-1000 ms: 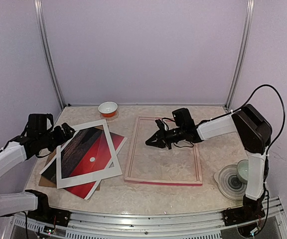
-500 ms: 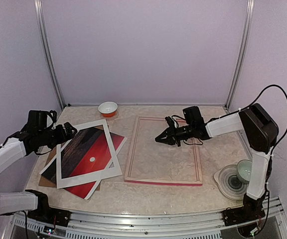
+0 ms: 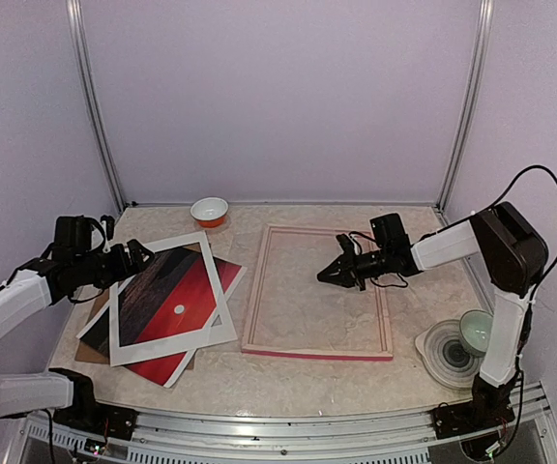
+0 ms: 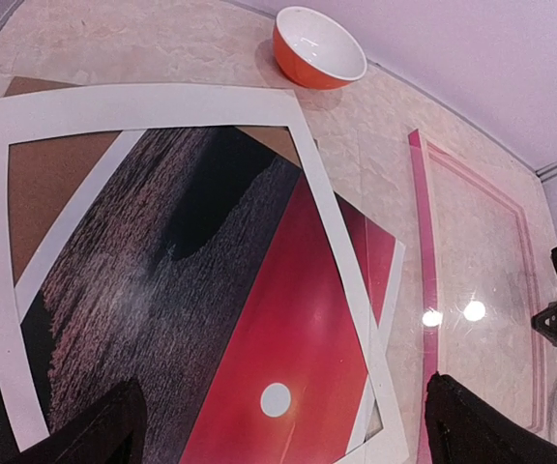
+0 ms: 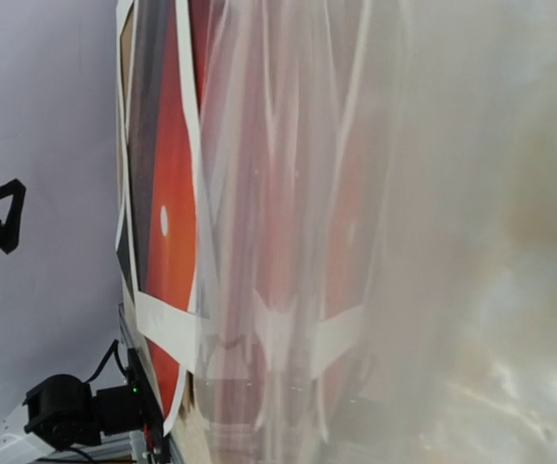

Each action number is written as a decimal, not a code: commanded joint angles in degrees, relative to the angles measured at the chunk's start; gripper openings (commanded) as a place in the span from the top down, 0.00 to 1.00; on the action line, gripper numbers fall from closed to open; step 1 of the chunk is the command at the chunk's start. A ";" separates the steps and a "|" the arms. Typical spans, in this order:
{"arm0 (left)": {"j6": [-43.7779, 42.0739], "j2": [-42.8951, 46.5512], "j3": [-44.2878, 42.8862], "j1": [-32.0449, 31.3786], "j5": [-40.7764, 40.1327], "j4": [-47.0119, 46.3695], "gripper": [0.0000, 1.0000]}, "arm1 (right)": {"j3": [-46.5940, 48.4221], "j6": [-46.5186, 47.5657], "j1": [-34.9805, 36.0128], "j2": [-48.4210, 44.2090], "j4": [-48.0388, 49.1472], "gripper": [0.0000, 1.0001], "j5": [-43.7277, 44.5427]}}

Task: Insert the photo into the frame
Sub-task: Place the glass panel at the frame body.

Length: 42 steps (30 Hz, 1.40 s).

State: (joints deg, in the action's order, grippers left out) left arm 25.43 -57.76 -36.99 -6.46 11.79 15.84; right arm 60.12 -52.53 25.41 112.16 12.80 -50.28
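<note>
Left gripper (image 3: 129, 257) centre-left, jaws spread wide, gripping nothing, at upper left corner of white mat (image 3: 162, 346). Photo (image 3: 177, 290) lower left, flat under mat, over brown backing board (image 3: 89, 344), just left of frame (image 3: 256, 290). Right gripper (image 3: 325, 275) right of centre above frame, pinched closed, holding a thin clear plastic sheet.

White arm shells (image 3: 6, 307), black joints (image 3: 499, 249), a looping black cable (image 3: 542, 167).
</note>
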 commanded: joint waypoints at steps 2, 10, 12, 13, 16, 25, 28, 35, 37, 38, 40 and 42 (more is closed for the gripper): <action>-0.82 -0.39 0.47 0.13 2.00 -1.92 0.01 | -1.45 1.29 -1.68 -2.20 2.72 1.00 -1.39; -0.81 0.63 0.69 0.39 0.80 -1.66 0.01 | -1.73 1.20 -3.37 -2.88 2.17 1.00 -1.74; -0.82 0.55 0.69 0.39 0.70 -1.50 0.01 | -1.65 1.38 -3.58 -2.67 2.03 1.00 -2.06; -0.82 0.54 0.69 0.39 0.45 -1.35 0.01 | -1.71 1.30 -3.61 -2.66 2.11 1.00 -2.10; -0.84 0.75 0.76 0.31 0.19 -1.21 0.01 | -1.63 1.56 -3.78 -2.33 2.14 1.00 -2.56; -0.82 0.98 0.78 0.22 0.01 -1.24 0.01 | -2.90 3.53 -5.60 -2.58 0.67 1.00 -3.05; -0.81 0.86 0.79 0.22 -0.02 -1.20 0.01 | -3.30 3.79 -5.97 -2.73 0.39 1.00 -3.12; -0.82 0.54 0.85 0.31 -0.06 -1.16 0.01 | -3.80 5.04 -6.74 -3.07 -0.74 1.00 -3.50; -0.70 0.54 0.87 0.31 -0.16 -1.17 0.01 | -4.10 5.37 -6.94 -3.25 -0.86 1.00 -3.51; -0.73 0.50 0.83 0.31 -0.12 -1.21 0.01 | -4.30 5.54 -7.07 -3.29 -0.92 1.00 -3.51; -0.73 0.37 0.78 0.31 -0.08 -1.13 0.01 | -4.70 5.83 -7.27 -3.53 -1.12 1.00 -3.51; -0.73 0.28 0.78 0.31 -0.06 -1.15 0.01 | -4.98 6.24 -7.41 -3.78 -1.34 1.00 -3.42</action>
State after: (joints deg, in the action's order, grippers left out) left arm 25.43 -57.52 -36.88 -6.44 11.99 15.44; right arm 56.16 -48.07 18.96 110.76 12.47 -52.73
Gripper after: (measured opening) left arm 0.989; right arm 0.004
